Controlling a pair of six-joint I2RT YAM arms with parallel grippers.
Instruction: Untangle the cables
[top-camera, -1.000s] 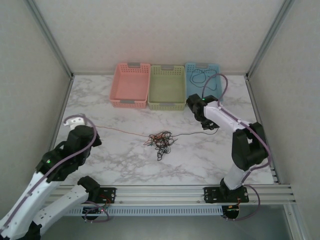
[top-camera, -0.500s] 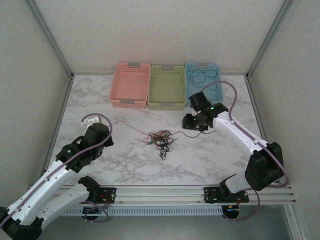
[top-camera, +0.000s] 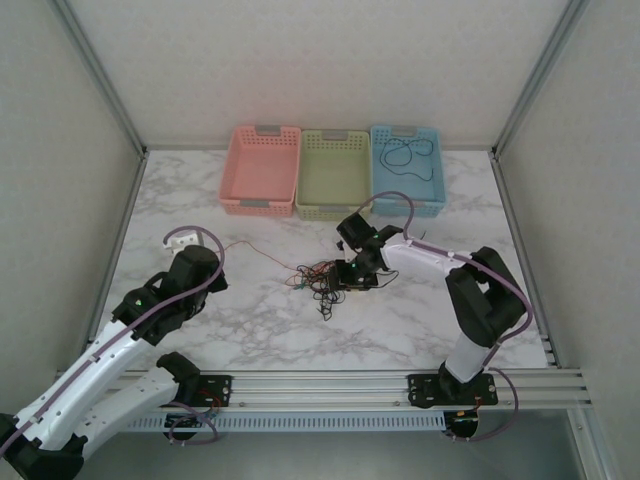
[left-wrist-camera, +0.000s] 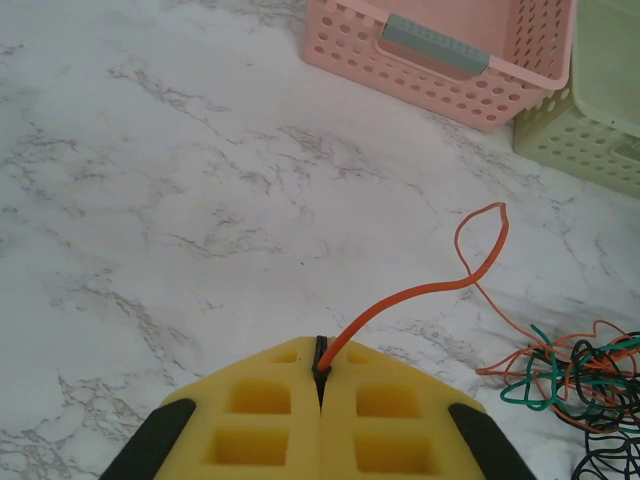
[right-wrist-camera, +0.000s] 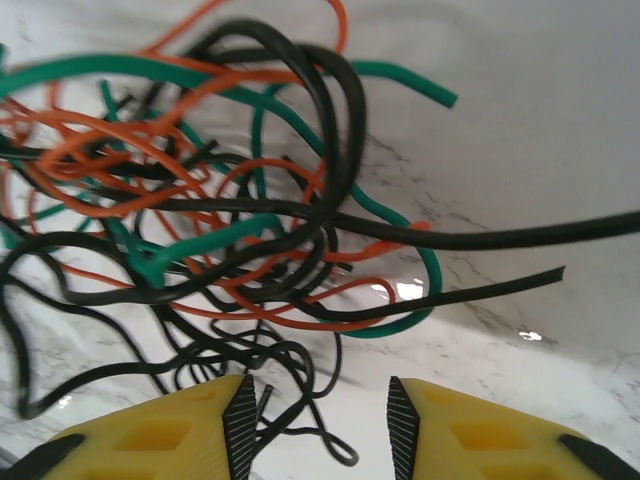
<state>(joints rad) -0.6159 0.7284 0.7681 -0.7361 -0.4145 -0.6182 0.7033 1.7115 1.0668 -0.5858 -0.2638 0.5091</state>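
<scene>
The cables (top-camera: 322, 278) lie as a small tangle of black, orange and green wires on the marble table's middle. One orange cable (left-wrist-camera: 430, 290) runs out of the tangle to the left, and my left gripper (left-wrist-camera: 322, 368) is shut on its end. In the top view, the left gripper (top-camera: 207, 265) sits left of the tangle. My right gripper (top-camera: 352, 272) is low at the tangle's right edge. Close up, the right gripper (right-wrist-camera: 320, 425) is open, with thin black loops of the cables (right-wrist-camera: 200, 200) lying between and just beyond its fingers (right-wrist-camera: 240, 420).
Three baskets stand in a row at the back: pink (top-camera: 258, 204), green (top-camera: 334, 211) and blue (top-camera: 440, 190). A black cable (top-camera: 405, 152) lies inside the blue one. The pink basket (left-wrist-camera: 450, 60) is ahead of the left gripper.
My right arm swung left from near the blue basket down onto the tangle. My left gripper moved in toward the tangle, slackening the orange cable, then stayed still.
</scene>
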